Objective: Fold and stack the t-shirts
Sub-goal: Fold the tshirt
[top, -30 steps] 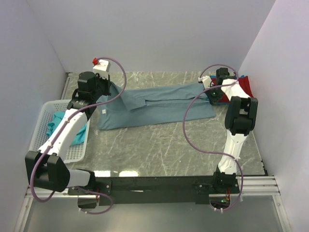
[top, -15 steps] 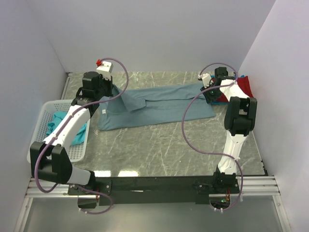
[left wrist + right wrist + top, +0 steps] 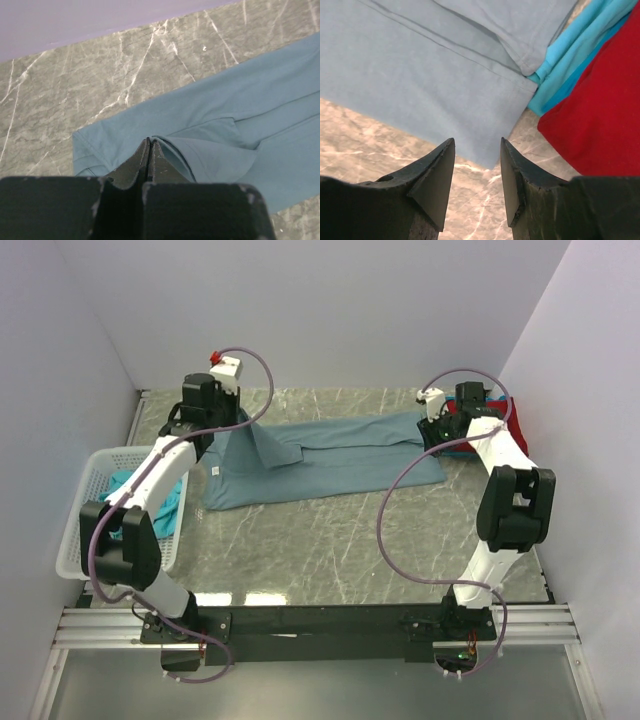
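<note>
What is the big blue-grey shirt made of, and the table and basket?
The blue-grey t-shirt looks like soft, matte cloth, maybe cotton: it creases and drapes. The table looks like grey marble, or a print of it: white veins, slight shine. The basket seems white plastic, with a grid of holes.

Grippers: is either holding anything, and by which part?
Left gripper is shut on the blue-grey shirt, pinching a raised fold near its left end. Right gripper is open over the shirt's corner, holding nothing.
</note>
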Robot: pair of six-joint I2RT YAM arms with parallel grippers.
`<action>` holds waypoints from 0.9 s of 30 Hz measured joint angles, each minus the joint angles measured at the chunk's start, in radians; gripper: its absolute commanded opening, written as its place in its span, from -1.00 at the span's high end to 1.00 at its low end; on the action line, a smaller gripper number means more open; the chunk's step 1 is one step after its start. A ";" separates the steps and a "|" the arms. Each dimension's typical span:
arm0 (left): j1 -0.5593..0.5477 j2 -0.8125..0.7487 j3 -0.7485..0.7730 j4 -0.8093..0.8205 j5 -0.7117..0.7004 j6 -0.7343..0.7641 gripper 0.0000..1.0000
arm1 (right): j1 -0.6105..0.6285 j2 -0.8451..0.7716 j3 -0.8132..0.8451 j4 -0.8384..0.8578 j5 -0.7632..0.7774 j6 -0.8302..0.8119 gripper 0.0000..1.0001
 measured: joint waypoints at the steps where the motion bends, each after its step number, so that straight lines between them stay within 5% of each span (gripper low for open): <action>1: 0.000 0.011 0.006 0.000 -0.006 0.003 0.99 | 0.000 -0.010 -0.007 0.003 -0.008 0.001 0.02; 27: 0.003 0.223 0.229 -0.054 -0.048 0.059 0.99 | 0.000 -0.016 -0.055 0.021 -0.076 0.005 0.00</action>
